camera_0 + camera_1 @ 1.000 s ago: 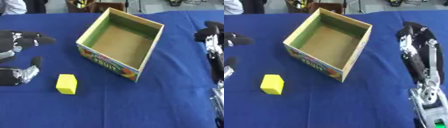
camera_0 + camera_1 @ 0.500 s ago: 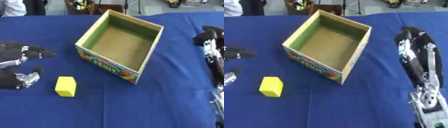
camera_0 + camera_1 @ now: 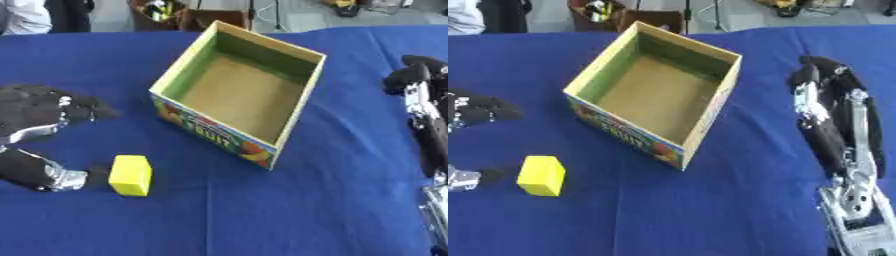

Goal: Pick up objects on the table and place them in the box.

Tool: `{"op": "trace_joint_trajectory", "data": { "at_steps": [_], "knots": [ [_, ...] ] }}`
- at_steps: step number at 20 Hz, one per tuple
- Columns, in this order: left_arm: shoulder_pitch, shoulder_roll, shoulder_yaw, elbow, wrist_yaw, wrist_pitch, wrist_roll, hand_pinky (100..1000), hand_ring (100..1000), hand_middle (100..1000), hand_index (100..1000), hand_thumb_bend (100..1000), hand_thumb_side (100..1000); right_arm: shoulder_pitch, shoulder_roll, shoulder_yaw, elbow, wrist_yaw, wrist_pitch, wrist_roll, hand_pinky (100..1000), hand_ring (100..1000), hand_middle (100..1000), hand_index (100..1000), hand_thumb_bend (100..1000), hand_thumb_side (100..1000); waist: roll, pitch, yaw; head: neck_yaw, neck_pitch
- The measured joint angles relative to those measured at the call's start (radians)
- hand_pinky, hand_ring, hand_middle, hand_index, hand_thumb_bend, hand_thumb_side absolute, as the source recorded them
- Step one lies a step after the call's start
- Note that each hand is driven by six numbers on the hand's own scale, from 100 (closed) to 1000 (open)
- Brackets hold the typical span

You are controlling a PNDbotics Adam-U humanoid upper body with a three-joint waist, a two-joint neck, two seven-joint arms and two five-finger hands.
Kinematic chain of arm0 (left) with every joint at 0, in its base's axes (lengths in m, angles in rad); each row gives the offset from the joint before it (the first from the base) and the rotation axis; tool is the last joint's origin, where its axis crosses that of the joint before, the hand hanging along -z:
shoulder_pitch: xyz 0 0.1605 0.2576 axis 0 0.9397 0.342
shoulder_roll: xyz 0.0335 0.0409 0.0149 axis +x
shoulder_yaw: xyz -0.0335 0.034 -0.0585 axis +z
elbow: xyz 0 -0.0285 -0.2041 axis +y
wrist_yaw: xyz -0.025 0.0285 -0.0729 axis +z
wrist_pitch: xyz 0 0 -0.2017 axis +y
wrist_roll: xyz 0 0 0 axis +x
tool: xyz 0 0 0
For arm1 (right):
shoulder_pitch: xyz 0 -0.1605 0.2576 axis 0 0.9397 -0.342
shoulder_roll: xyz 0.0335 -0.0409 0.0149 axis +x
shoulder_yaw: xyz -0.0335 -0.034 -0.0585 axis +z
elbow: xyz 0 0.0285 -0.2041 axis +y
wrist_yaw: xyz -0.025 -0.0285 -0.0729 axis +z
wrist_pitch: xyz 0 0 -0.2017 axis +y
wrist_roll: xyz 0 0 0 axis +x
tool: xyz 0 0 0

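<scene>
We see our left hand point(image 3: 39, 135) spread wide above the blue cloth table point(image 3: 262, 215), thumb tip just beside the smooth yellow block point(image 3: 130, 174) without gripping it. The open cardboard box point(image 3: 241, 92), printed along its front, sits apart beyond. Our right hand point(image 3: 829, 107) rests with relaxed fingers, holding nothing.

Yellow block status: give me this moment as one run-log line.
yellow block on table left of box | box empty | left hand open beside block, not touching | right hand idle at right
</scene>
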Motion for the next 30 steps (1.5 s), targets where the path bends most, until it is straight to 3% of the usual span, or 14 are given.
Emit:
{"op": "trace_joint_trajectory", "data": {
  "at_steps": [3,16,30],
  "knots": [
    [-0.011,-0.003,-0.019,0.016,0.011,-0.006,-0.026,809,870,901,1000,366,1000,0.000,0.000,0.000,0.000,0.000,0.002,0.002,652,639,566,740,100,595,0.003,0.001,0.000,0.000,0.000],
    [-0.035,-0.031,-0.104,0.110,-0.005,0.010,-0.085,791,835,829,1000,448,1000,0.000,0.000,0.006,0.000,0.005,0.008,0.008,654,640,566,741,100,600,0.010,0.007,-0.005,0.001,0.000],
    [-0.040,-0.072,-0.137,0.206,-0.129,0.010,-0.025,772,812,782,998,445,1000,0.000,0.000,0.010,0.000,0.006,0.010,0.011,655,641,565,740,100,603,0.009,0.013,-0.006,0.002,0.000]
  ]
}}
